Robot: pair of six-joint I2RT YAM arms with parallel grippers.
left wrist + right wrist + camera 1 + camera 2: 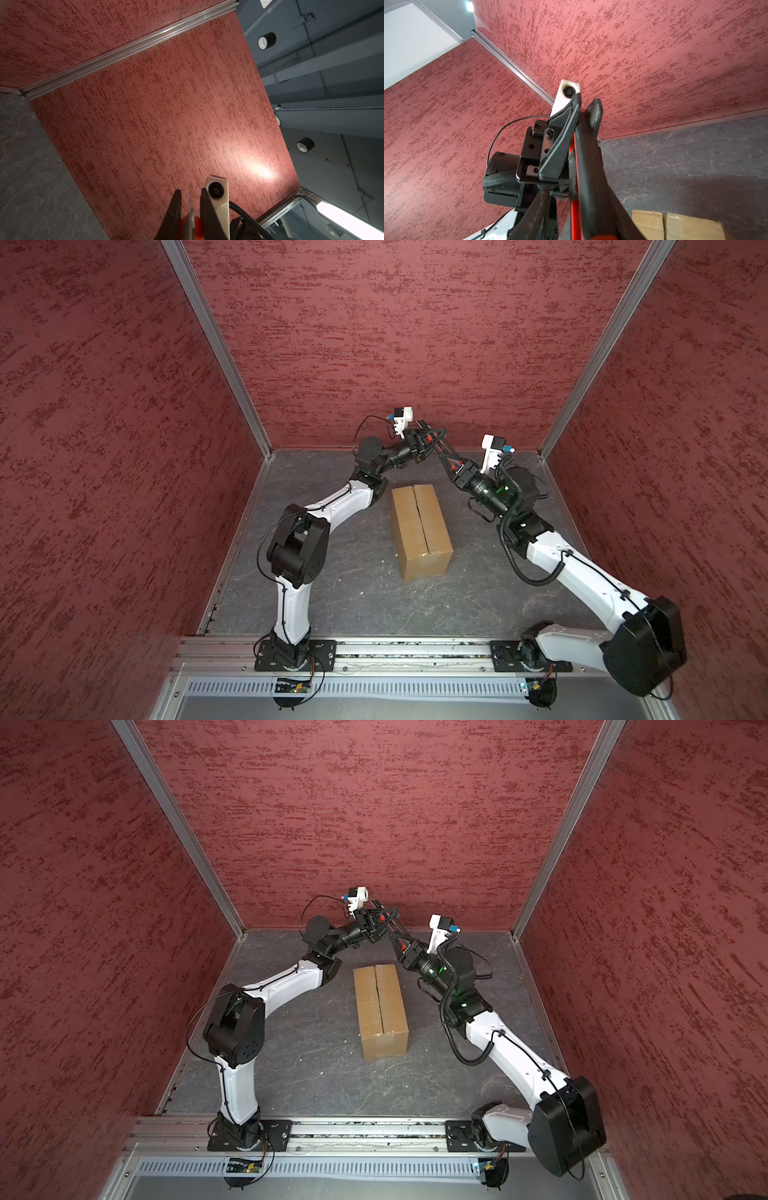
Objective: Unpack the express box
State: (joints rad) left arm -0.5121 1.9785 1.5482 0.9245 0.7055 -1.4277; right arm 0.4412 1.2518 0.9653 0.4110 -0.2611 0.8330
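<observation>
Express box (420, 526) is sitting flat on the desk (332, 597) between the two arms, flaps down and the centre seam shut, with nothing touching it. Both claws are up in the air past its far end, meeting on a red-and-black utility knife (581, 141). The left claw (191, 193) is pinched narrow on the front end, and in its wrist view you can see a sliver of metal poking out between the fingers. The right claw (444, 452) is still partway open round the handle and hasn't got hold of it yet. My read is they're passing the knife over or setting the blade, so no cutting has begun. What worries me is that two claws share one skinny tool in mid-air. If one lets go before the other has a solid pinch, the knife drops onto the box or the desk, maybe blade first. If the arms pull slightly different ways, it could twist in the grip and end up at a bad angle for the seam. Nobody's bracing the box either, so a blade dragged along it could just shove it around, and a deep cut could nick whatever's inside.
</observation>
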